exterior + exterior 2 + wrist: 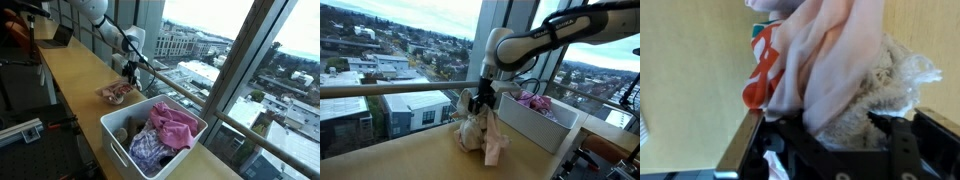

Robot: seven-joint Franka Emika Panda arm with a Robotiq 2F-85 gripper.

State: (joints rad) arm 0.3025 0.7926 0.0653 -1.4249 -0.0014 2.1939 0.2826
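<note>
Jaws point straight down, pinched on the top fold of a pale pink cloth (830,60); it drapes directly below them onto a small heap of clothes (472,135) on the wooden worktop (390,160), just beside a white bin (545,128).

White bin (121,150), pink garment (172,122) inside, wooden counter (75,70)
</note>
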